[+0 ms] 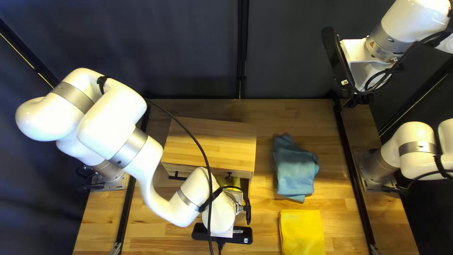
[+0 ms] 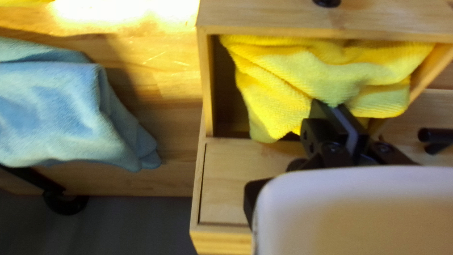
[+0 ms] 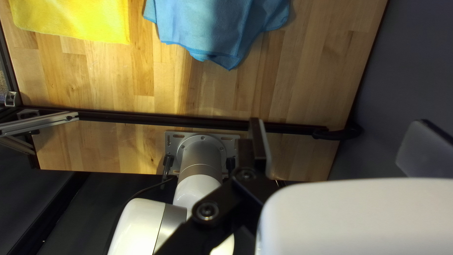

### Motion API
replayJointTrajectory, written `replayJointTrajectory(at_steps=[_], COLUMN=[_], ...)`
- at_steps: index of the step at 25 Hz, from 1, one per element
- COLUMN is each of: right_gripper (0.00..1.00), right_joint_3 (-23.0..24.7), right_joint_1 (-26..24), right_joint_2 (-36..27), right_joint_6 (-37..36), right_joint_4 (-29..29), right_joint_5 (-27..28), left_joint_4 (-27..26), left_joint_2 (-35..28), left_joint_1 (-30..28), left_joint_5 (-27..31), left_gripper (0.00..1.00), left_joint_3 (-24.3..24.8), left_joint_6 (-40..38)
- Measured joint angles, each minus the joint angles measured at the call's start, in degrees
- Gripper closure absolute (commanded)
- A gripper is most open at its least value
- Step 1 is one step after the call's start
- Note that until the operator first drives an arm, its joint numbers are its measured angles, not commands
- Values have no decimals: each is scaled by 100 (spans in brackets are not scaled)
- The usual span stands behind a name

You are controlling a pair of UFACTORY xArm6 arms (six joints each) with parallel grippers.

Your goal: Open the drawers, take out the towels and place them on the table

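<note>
- Table (image 1: 311,117): two towels are already out on it. The blue towel (image 1: 295,170) lies rumpled to the right of the drawer box (image 1: 212,143), and a folded yellow towel (image 1: 302,232) sits at the near edge. I should leave both alone and use the bare wood beside them.
- Right arm: it is raised and well clear of the work. The right gripper (image 3: 341,143) has its fingers apart and holds nothing, so it won't be in the way of the lift.
- Open drawer (image 2: 207,81): it is pulled out at the box's front, under my left wrist. It holds the bunched yellow towel (image 2: 318,71), which fills most of it.
- Left gripper (image 2: 324,105): the fingers are pinched together on a fold of that bunched towel near its middle.
- My read is that this is the lift-out step. I should rise straight until the hanging corner clears the drawer's wall before swinging sideways.
- Risk: the pinch takes only one fold. The cloth could slip, or it could snag and drag the drawer, so I should go slowly.
</note>
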Motion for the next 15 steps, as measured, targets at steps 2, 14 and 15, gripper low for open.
replayJointTrajectory(at_steps=[2,14,15], right_gripper=[0,0,0], right_joint_3=[0,0,0], right_joint_1=[0,0,0], right_joint_2=[0,0,0], right_joint_6=[0,0,0], right_joint_4=[0,0,0], right_joint_5=[0,0,0], left_joint_4=[-16,201,272], left_joint_2=[-73,-322,-314], left_joint_1=[-57,-490,-559], left_joint_5=[204,1160,1223], left_gripper=[100,100,100], left_joint_3=[-117,-943,-1019], left_joint_6=[-1,-408,-501])
